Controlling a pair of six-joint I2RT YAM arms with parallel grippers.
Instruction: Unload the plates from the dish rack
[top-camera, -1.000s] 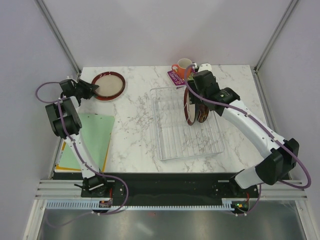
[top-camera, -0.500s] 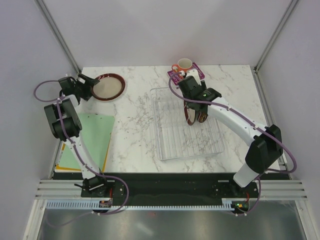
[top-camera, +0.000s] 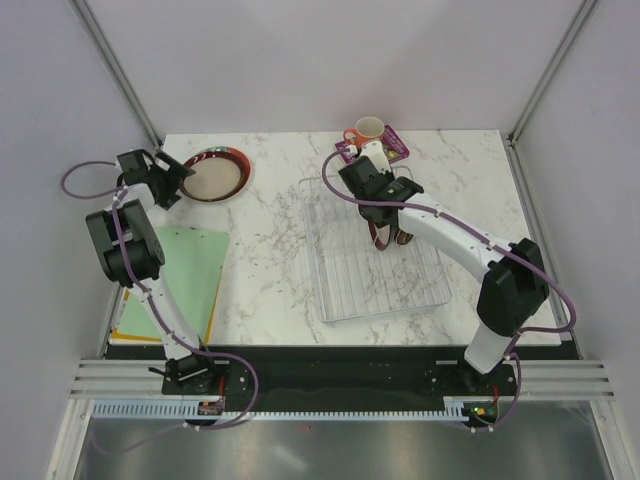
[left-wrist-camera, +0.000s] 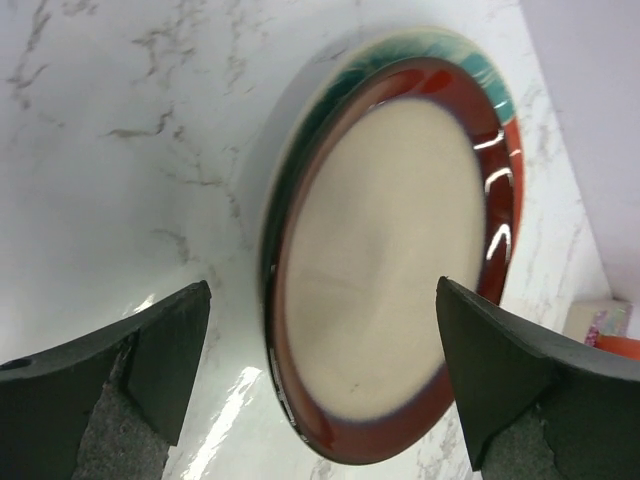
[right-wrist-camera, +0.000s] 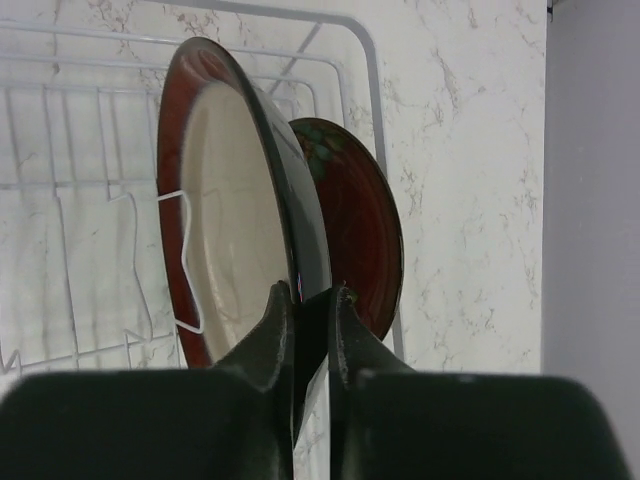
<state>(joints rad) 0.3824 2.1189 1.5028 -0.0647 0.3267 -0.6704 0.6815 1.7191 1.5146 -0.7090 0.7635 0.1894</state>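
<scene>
- Right tool (right-wrist-camera: 310, 296): clamped on large plate (right-wrist-camera: 235, 200), in dish rack (top-camera: 350, 290)
- Left tool (left-wrist-camera: 322, 290): apart, left of dish rack
- Risk: lift may topple small plate (right-wrist-camera: 357, 235), seemingly touching

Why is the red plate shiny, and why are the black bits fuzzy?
Left wrist view: glare streaks the red rim of the flat plate and the table. Right wrist view: the jaws sit too close, so they blur; the racked plate looks sharp.
</scene>
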